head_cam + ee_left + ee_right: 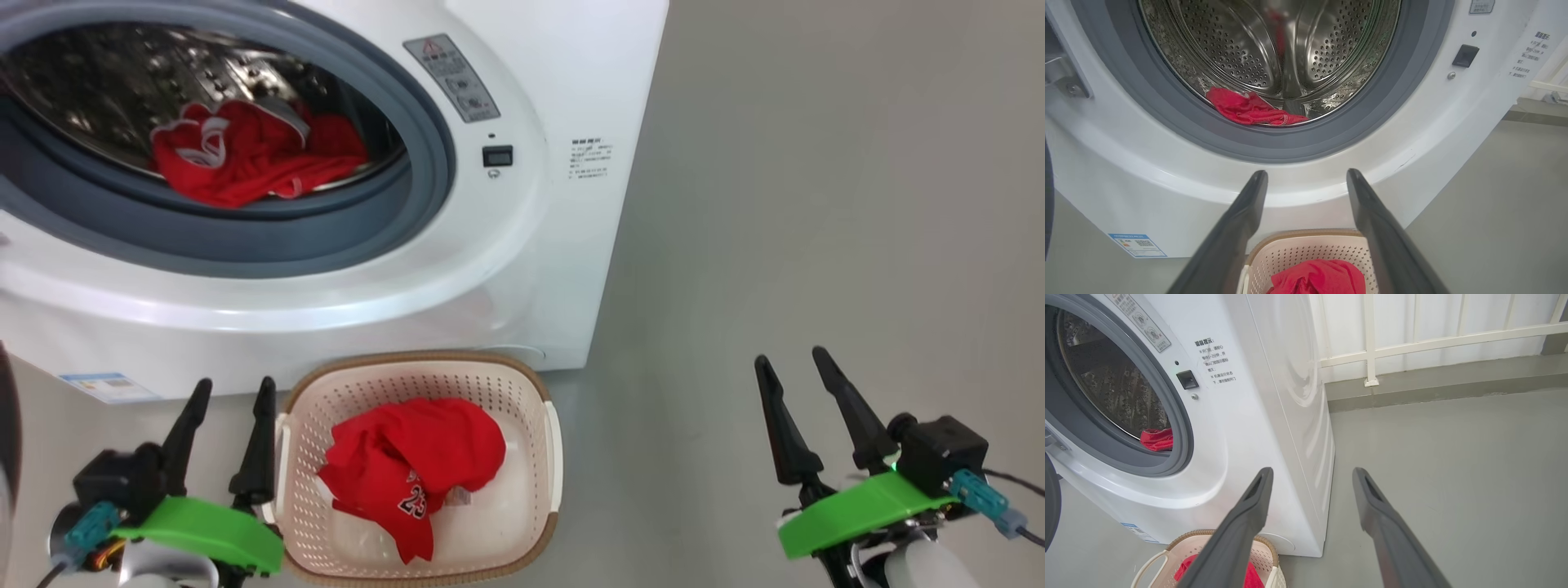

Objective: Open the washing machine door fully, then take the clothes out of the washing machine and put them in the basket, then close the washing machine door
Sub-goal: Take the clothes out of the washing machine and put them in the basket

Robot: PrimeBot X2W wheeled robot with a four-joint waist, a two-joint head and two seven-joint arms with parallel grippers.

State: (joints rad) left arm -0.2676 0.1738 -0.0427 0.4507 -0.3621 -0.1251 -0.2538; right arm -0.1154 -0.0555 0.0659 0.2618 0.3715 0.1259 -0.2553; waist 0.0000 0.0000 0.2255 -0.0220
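A red garment (245,155) with white trim lies in the washing machine (506,245); a red shirt (412,465) numbered 23 sits in the basket (424,374) at its foot. The left tool (235,384) beside the basket and the right tool (790,357) over bare floor (816,204) both stand released, empty.

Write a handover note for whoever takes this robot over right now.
Left gripper: open, empty, beside the basket.
Right gripper: open, empty, above the floor.
Door: open.
Done: one red jersey, numbered 23, lies in the basket.
Left: red clothes lie in the washing machine drum. Move them to the basket, then close the door.
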